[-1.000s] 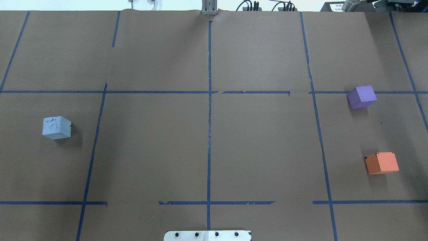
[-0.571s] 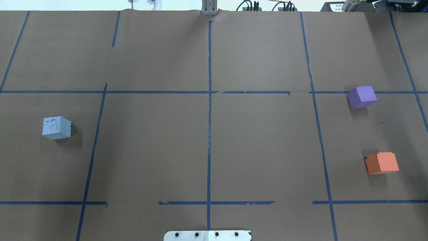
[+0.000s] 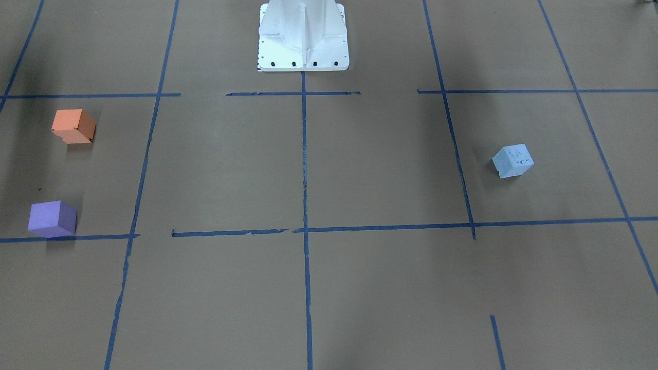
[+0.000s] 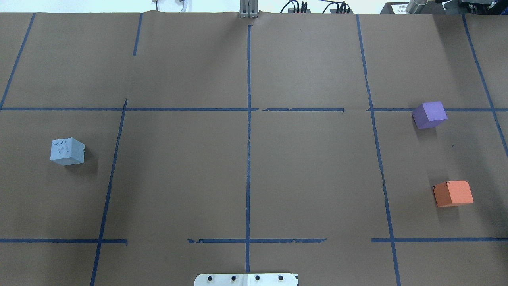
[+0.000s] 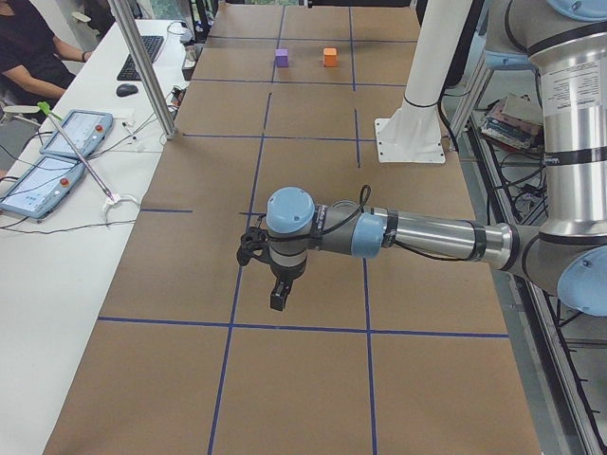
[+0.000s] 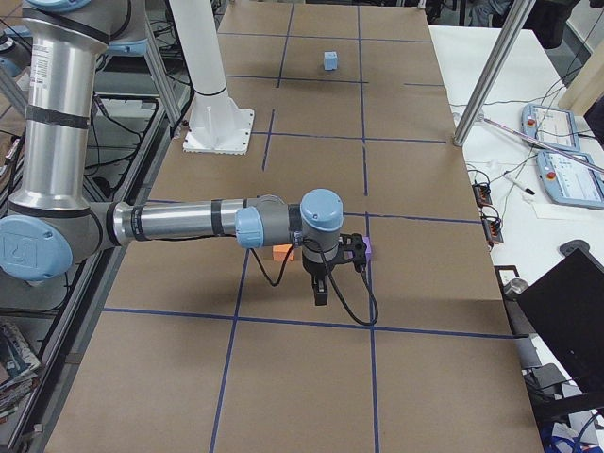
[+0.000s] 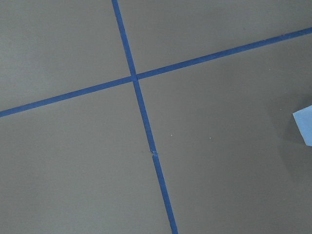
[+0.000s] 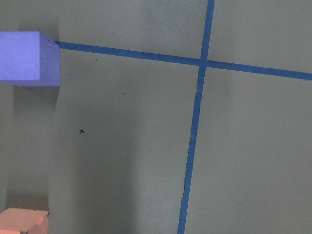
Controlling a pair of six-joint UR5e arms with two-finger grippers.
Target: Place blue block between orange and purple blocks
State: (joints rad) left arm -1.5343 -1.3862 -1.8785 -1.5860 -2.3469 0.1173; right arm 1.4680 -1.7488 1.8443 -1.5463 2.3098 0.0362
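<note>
The pale blue block sits alone on the table's left part; it also shows in the front view and as a corner in the left wrist view. The purple block and the orange block sit apart at the far right, with bare paper between them. Both show in the right wrist view, the purple block above the orange block. My left gripper and right gripper hang above the table and show only in the side views. I cannot tell whether they are open or shut.
Brown paper with blue tape lines covers the table. The white robot base stands at the near middle edge. A side desk with tablets and a seated person runs along the far edge. A laptop sits there too.
</note>
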